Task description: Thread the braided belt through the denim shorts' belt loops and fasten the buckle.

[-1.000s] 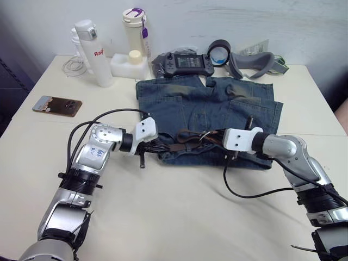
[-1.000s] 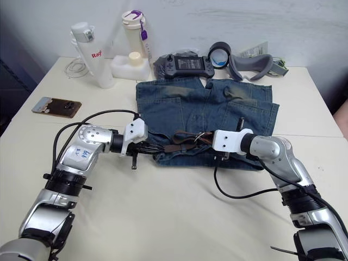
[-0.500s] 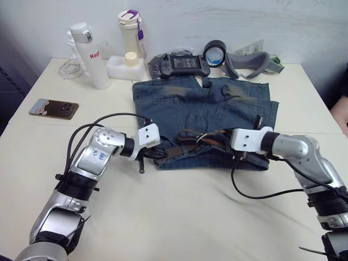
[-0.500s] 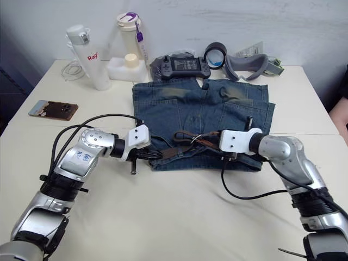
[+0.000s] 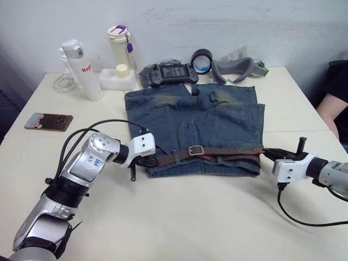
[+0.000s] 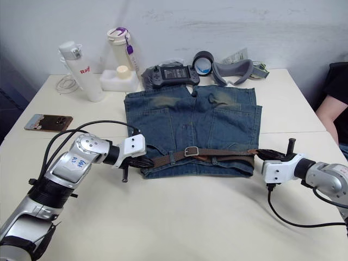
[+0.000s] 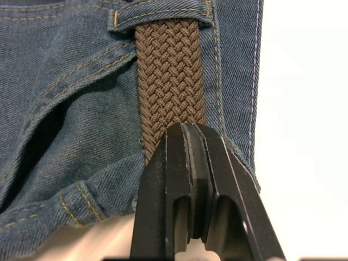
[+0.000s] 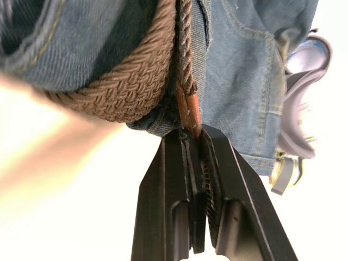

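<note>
The denim shorts (image 5: 196, 117) lie flat in the middle of the table, waistband toward me. The braided belt (image 5: 228, 153) runs straight along that waistband, with the silver buckle (image 5: 196, 150) lying near its middle. My left gripper (image 5: 150, 161) is shut on the belt at the shorts' left edge; in the left wrist view the strap (image 7: 169, 76) passes under one of the belt loops (image 7: 163, 19) just beyond the fingertips. My right gripper (image 5: 266, 154) is shut on the belt's tan tip (image 8: 188, 111), just past the shorts' right edge.
A phone (image 5: 45, 121) lies at the left. Two bottles (image 5: 79, 68), a white box (image 5: 117, 80), a game controller (image 5: 169, 72), a tape roll (image 5: 202, 57) and a grey padded band (image 5: 234, 68) line the far edge. A person (image 5: 334, 103) sits at the right.
My right gripper has moved right with the belt's tip, pulling the bunched belt out straight along the waistband. The left gripper keeps its hold. The camera has shifted.
</note>
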You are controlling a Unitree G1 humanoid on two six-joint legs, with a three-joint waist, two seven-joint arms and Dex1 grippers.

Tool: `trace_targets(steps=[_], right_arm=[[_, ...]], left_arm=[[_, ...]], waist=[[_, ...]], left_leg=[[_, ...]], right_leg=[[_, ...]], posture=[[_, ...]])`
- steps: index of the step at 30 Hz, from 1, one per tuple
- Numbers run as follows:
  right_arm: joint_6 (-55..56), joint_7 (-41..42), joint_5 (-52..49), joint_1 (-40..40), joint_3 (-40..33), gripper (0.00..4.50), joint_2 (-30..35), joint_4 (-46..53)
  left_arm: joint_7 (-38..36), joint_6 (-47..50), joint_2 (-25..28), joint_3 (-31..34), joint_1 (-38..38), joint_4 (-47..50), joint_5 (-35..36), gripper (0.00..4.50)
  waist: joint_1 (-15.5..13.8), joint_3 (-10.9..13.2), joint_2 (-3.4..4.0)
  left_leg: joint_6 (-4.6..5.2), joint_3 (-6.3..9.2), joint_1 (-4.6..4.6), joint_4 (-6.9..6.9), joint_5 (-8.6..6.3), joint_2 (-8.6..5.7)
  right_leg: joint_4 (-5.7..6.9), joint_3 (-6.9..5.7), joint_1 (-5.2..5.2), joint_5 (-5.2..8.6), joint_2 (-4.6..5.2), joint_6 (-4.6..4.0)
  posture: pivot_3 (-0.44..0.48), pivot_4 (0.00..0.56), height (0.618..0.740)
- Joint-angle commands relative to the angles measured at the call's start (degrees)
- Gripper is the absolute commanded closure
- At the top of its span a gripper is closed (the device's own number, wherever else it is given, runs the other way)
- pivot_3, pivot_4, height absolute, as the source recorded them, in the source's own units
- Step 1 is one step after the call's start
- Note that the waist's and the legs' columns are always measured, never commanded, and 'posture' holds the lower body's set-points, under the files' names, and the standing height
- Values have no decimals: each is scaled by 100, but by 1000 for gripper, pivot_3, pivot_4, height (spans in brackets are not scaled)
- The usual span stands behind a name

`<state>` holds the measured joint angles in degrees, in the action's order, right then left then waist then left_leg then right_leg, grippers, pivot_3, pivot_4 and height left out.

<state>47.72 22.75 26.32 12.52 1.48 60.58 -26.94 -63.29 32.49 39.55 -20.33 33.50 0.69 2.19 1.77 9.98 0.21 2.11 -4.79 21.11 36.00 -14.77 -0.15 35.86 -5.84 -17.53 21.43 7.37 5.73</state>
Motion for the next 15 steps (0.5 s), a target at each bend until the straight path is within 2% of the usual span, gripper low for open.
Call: trace_targets(steps=[1,4,7,10,12,15], right_arm=[[97,-515,472,72,43,4500,224,-556],[167,-636,452,181,192,4500,142,-666],[143,-270,-103,222,294,4500,-41,-637],[86,137,-697,154,288,3347,-141,-430],[44,461,-1002,109,265,2336,-53,-275],[122,784,-1316,183,101,1063,220,-260]], left_arm=[[-158,324,290,-563,-534,-445,-376,4483],[-173,255,320,-491,-552,-508,-337,4483],[-278,166,300,-329,-561,-567,-139,4483],[-301,-56,221,-69,-550,-645,78,4500],[-309,-295,116,226,-505,-720,299,4500],[-496,-143,20,668,-417,-677,809,3524]], waist=[[-11,-7,9],[-4,-14,12],[-1,-18,14],[8,-19,14],[21,-18,10],[22,-14,7]], left_leg=[[-2,0,0,1,-1,1],[-3,0,-1,1,-2,4],[-4,0,-1,2,-2,6],[-5,0,-1,2,-3,12],[-5,0,-1,1,-4,16],[-6,0,1,2,-5,22]], right_leg=[[1,0,0,3,-1,-3],[2,1,0,5,-3,-6],[2,1,1,6,-5,-8],[2,1,0,7,-9,-11],[2,0,0,10,-11,-15],[3,-1,-2,11,-16,-18]], posture=[[0,150,731],[0,150,731],[0,150,731],[0,150,731],[0,150,731],[0,150,731]])
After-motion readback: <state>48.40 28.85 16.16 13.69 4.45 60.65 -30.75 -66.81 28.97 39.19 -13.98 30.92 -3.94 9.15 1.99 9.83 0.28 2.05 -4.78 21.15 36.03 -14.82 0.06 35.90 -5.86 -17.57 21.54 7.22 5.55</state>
